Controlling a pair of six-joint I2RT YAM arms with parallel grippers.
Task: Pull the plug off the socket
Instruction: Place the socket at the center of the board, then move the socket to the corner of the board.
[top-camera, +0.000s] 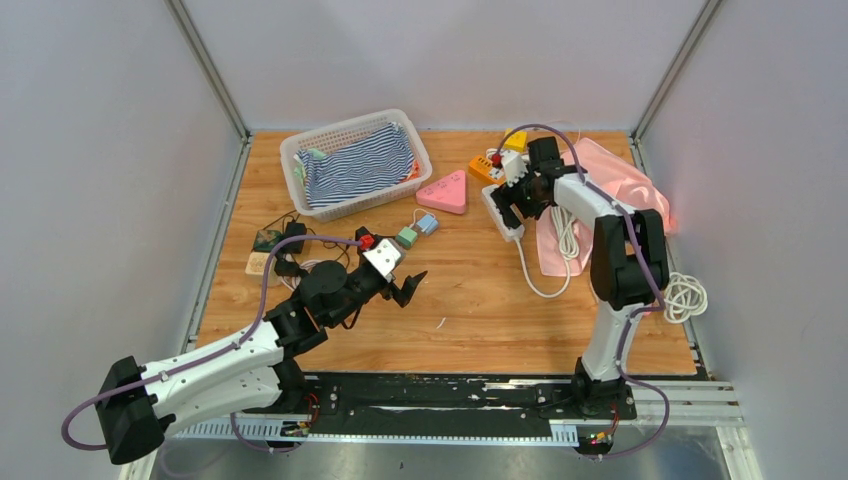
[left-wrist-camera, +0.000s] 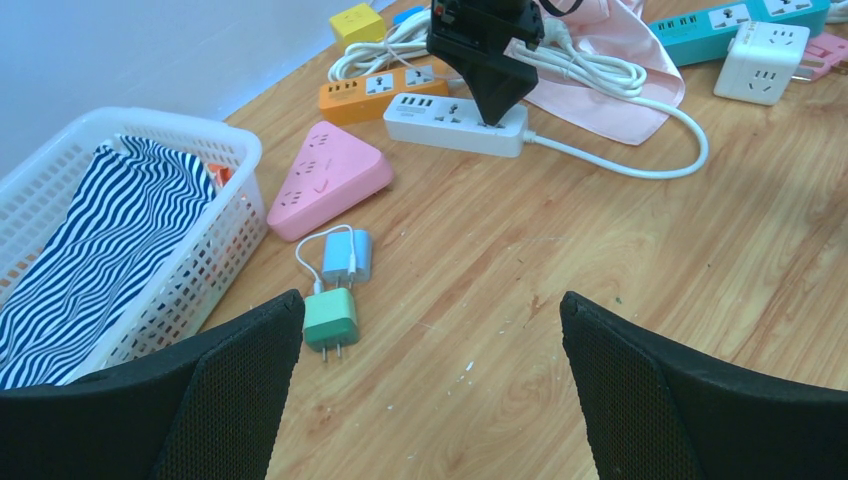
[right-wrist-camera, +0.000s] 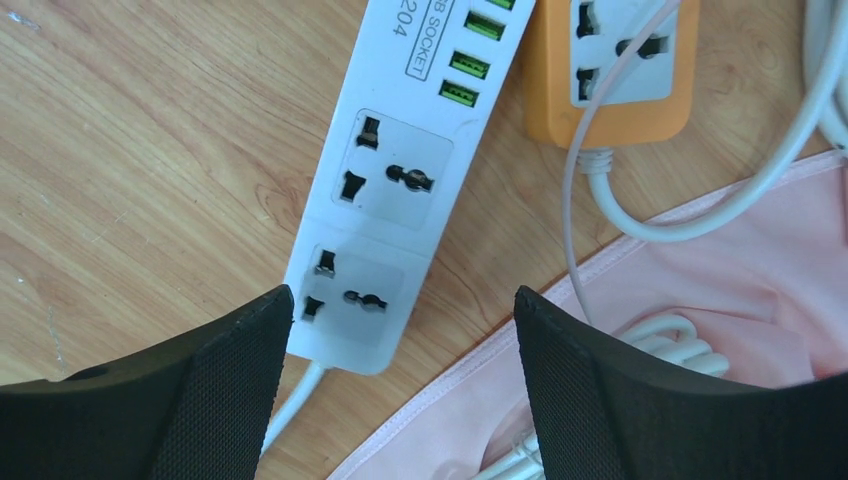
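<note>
The white socket strip (top-camera: 513, 232) (right-wrist-camera: 390, 180) (left-wrist-camera: 440, 120) lies at the back right of the table. My right gripper (top-camera: 515, 208) (right-wrist-camera: 400, 295) hangs just above its cable end, open, with nothing between the fingers. Both round-pin sockets seen in the right wrist view are empty. A green plug (top-camera: 407, 237) (left-wrist-camera: 330, 318) and a blue plug (top-camera: 428, 222) (left-wrist-camera: 347, 255), joined by a short white cable, lie loose on the wood mid-table. My left gripper (top-camera: 398, 285) (left-wrist-camera: 430, 296) stands wide open above bare wood, just in front of the green plug.
A white basket (top-camera: 300, 150) with a striped cloth stands at the back left. A pink triangular strip (top-camera: 445, 192), an orange strip (top-camera: 485, 170), a pink cloth (top-camera: 610, 180) and a white cable coil (top-camera: 683, 297) surround the socket strip. Small electronics (top-camera: 275, 245) lie at the left edge.
</note>
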